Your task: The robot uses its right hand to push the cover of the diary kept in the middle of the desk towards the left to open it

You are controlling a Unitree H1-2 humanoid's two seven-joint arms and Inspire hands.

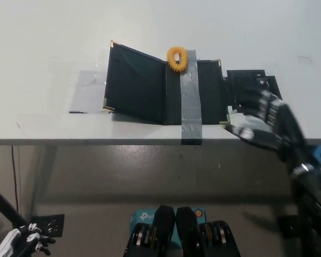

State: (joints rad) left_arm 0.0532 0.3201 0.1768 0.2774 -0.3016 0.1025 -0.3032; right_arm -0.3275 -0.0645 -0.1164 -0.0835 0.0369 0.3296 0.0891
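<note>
The black diary [150, 83] lies open in the middle of the white desk [43, 48], its cover with brass corners spread to the left. A strip of grey tape [189, 96] runs down across it to the desk's front edge. An orange spiky ring [177, 58] sits at the top of the spine. My black right hand [265, 120] hangs blurred off the diary's right side near the desk's front edge, fingers apart, touching nothing. My white left hand [21, 243] rests low at the bottom left, below the desk.
A black patch of tape [254, 88] lies on the desk just right of the diary, partly behind my right hand. A clear plastic sheet [88, 91] lies left of the cover. A teal box [144, 217] stands on the floor below.
</note>
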